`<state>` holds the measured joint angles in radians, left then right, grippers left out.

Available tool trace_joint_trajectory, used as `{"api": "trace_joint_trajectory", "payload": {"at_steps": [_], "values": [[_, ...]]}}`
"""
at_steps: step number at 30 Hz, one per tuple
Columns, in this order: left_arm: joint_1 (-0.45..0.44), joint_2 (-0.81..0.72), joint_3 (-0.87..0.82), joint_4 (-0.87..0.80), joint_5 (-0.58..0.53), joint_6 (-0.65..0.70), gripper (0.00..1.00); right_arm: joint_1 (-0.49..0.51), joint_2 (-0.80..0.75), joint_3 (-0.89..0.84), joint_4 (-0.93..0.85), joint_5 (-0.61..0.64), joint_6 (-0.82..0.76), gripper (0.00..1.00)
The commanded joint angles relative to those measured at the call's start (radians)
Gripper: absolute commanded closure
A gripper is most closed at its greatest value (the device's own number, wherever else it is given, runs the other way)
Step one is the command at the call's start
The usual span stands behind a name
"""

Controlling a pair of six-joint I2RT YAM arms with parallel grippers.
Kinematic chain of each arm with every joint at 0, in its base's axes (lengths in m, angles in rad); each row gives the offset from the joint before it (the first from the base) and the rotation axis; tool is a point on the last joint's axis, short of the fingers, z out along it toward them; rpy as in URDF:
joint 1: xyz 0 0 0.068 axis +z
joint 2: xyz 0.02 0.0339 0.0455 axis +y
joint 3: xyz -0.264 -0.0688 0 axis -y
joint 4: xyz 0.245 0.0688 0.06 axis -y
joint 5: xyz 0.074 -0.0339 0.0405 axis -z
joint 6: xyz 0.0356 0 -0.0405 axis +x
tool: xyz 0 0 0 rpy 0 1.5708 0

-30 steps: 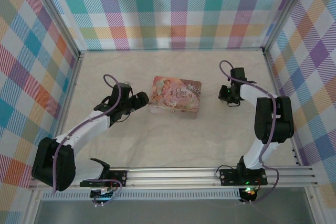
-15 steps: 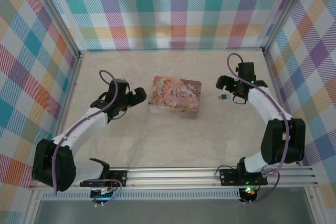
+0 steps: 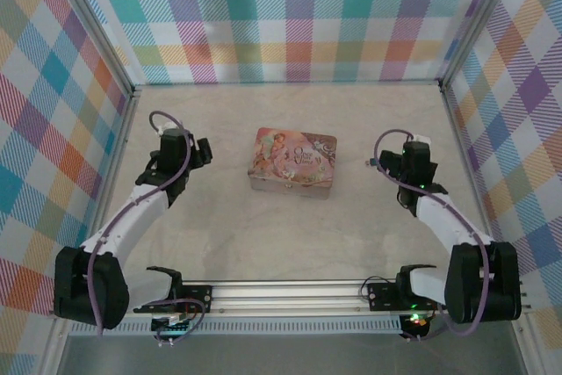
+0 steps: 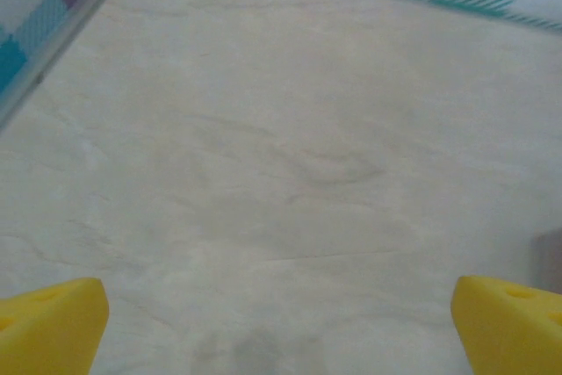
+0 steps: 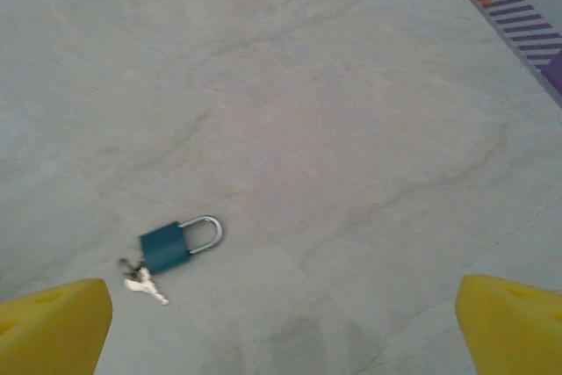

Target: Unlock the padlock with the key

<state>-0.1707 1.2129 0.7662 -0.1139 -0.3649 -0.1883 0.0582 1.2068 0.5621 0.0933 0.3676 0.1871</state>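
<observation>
Fingers (image 4: pixel 53 327) of the left gripper (image 3: pixel 197 150) stand spread wide over bare table (image 3: pixel 263 234), pinching nothing. That gripper hovers well apart from the pink tin (image 3: pixel 292 162), on the tin's left side.

Right of the tin, and not attached to it, the padlock (image 5: pixel 167 245) lies flat and loose on the table, between the tin and the right gripper (image 5: pixel 283 331). Its teal body points toward the lower left of the right wrist view and its silver shackle toward the upper right, so its long axis runs nearly crosswise to that view, a little tilted. The key (image 5: pixel 140 282) lies at the body's bottom end, touching it or just beside it. Whether its blade sits in the keyhole cannot be told, and neither can whether the shackle has sprung.

The right gripper's yellow fingertips (image 5: pixel 53 322) are also spread as wide as they go and hold nothing. The lock lies ahead of them and off toward the left side of the wrist view, near one fingertip, not centred in the gap.

The right arm is plainly the nearer one. For a grasp it would likely have to shift sideways and forward. The lock's length lies roughly along the line between the two fingertips, so it would probably also have to turn the wrist to close across the narrow body or onto the key.
</observation>
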Motion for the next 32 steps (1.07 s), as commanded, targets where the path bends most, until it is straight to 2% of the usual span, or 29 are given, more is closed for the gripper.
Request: {"api": "trace_joint_trajectory", "payload": {"at_steps": [1,8,10,12,13,14,15,16,32], "values": [[0.061,0.075,-0.085,0.224,-0.048,0.079,0.0,-0.006,0.059,-0.055,0.304,0.045,-0.061,0.0],[0.061,0.226,-0.256,0.633,0.016,0.142,0.0,-0.007,0.252,-0.162,0.694,-0.056,-0.102,0.0],[0.062,0.244,-0.291,0.726,0.014,0.156,0.0,-0.006,0.25,-0.165,0.694,-0.125,-0.126,0.0],[0.069,0.305,-0.341,0.89,0.025,0.159,0.0,-0.006,0.277,-0.164,0.717,-0.213,-0.164,0.0],[0.069,0.311,-0.336,0.865,0.096,0.177,0.0,-0.007,0.321,-0.174,0.771,-0.249,-0.18,0.0],[0.069,0.341,-0.345,0.908,0.156,0.206,0.0,-0.008,0.349,-0.182,0.841,-0.243,-0.18,0.0],[0.071,0.366,-0.367,0.991,0.172,0.22,0.0,-0.01,0.321,-0.172,0.766,-0.197,-0.153,0.0],[0.073,0.346,-0.349,0.922,0.161,0.205,0.0,-0.016,0.332,-0.18,0.794,-0.179,-0.138,0.0],[0.077,0.35,-0.358,0.943,0.157,0.202,0.0,-0.014,0.325,-0.176,0.782,-0.185,-0.144,0.0]]}}
